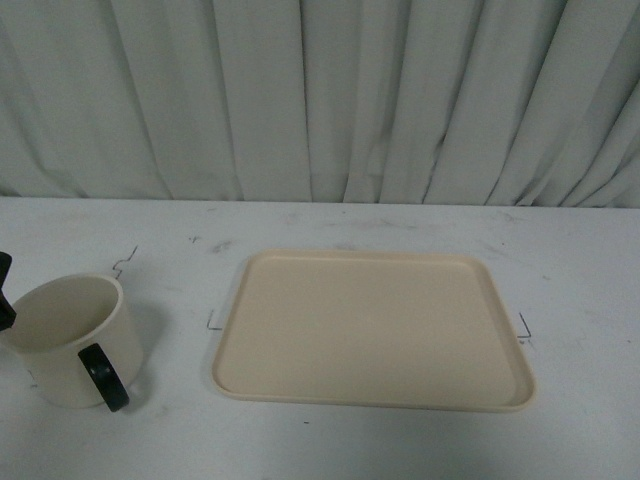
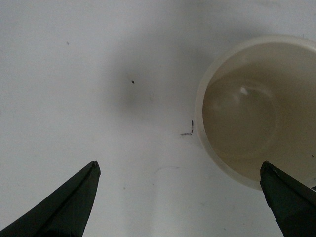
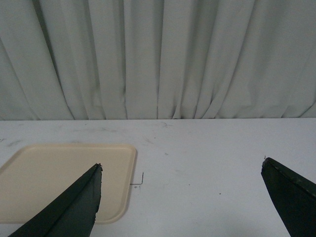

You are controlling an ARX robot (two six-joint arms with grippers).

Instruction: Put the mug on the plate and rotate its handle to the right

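Our mug [image 1: 70, 335] stands upright and empty on the white table [image 1: 580, 300], at the left of the front view and well apart from the plate [image 1: 370, 330], which lies bare in the middle. The dark handle [image 1: 105, 375] sticks out from the mug's near side, angled toward us and slightly toward the plate.

Our left gripper [image 2: 180, 164] hangs above the table with its jaws spread wide and nothing between them. Its wrist camera looks straight down into the mug [image 2: 256, 111], and one fingertip [image 2: 284, 197] sits at the rim's edge. The other is over bare table. At the left edge of the front view, a dark sliver [image 1: 5, 300] beside the mug is probably that same gripper, though too little shows to be sure. Our right gripper [image 3: 181, 163] is likewise wide open and holding nothing. It is held back from the plate, out of the front view, and faces the curtain [image 3: 158, 59].

We judge the mug to be rigid and probably glazed ceramic, so it will be fairly weighty, slick under the pads and liable to chip if it is set down hard. The thick wall at the rim looks the safest hold, with one finger inside and one outside, on the side away from the handle. That hold leaves the loop free to swing right once the mug is on the plate. Pinching the glossy handle alone would let the mug tilt.
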